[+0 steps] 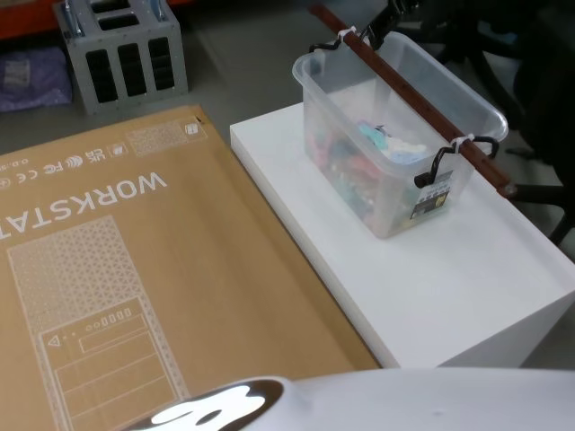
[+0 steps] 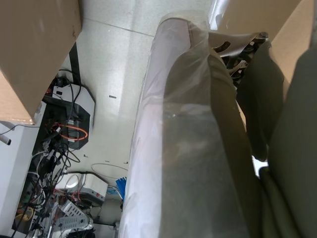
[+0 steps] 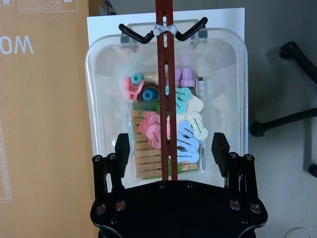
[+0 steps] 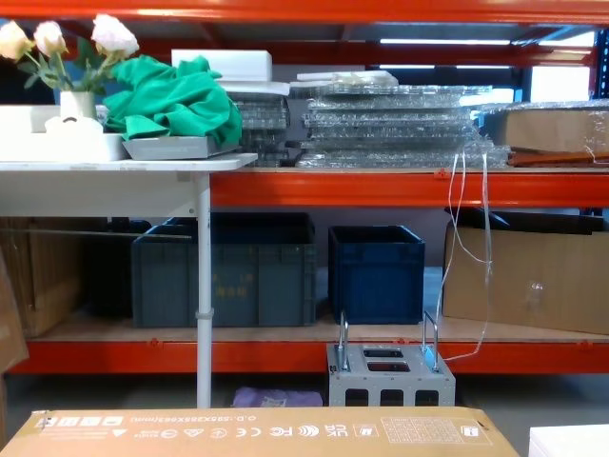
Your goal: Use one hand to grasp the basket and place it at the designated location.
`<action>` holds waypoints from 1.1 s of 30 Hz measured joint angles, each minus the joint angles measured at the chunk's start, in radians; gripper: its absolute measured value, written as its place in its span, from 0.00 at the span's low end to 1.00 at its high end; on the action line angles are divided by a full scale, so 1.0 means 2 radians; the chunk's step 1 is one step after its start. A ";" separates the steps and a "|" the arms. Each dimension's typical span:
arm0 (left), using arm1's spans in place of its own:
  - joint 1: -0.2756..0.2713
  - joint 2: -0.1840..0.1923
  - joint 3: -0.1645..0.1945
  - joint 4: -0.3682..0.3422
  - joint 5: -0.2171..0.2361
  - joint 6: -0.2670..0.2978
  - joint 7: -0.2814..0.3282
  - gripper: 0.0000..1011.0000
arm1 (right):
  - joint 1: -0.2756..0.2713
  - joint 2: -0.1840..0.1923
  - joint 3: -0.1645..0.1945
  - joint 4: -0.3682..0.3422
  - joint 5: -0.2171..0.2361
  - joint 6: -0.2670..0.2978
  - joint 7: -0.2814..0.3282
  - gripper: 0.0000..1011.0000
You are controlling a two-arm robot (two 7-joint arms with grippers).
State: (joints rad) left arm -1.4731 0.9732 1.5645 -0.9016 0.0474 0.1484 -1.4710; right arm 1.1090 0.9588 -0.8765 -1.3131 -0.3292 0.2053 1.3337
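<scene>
One end effector (image 3: 171,148) open astride basket (image 3: 99,59) handle (image 3: 163,74).

The robot's right claw (image 3: 171,153), black and bolted at each knuckle, hangs with its two padded fingers (image 3: 122,148) spread wide apart and pointing straight down, touching nothing. From the head camera the same claw (image 1: 388,20) and its arm are out of sight. The robot's glossy white body curves across the bottom of that view.
</scene>
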 joint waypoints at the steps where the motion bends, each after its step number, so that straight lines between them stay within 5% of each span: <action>1: 0.000 0.000 0.000 0.000 0.000 0.000 0.000 0.00 | 0.000 0.000 0.000 0.000 0.000 0.000 0.000 0.99; 33: 0.000 0.000 0.000 0.000 0.000 0.000 0.000 0.00 | 0.000 0.000 0.000 0.000 -0.001 0.000 0.000 0.99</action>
State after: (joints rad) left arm -1.4732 0.9732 1.5645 -0.9016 0.0473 0.1484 -1.4710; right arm 1.1090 0.9589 -0.8765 -1.3131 -0.3302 0.2048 1.3334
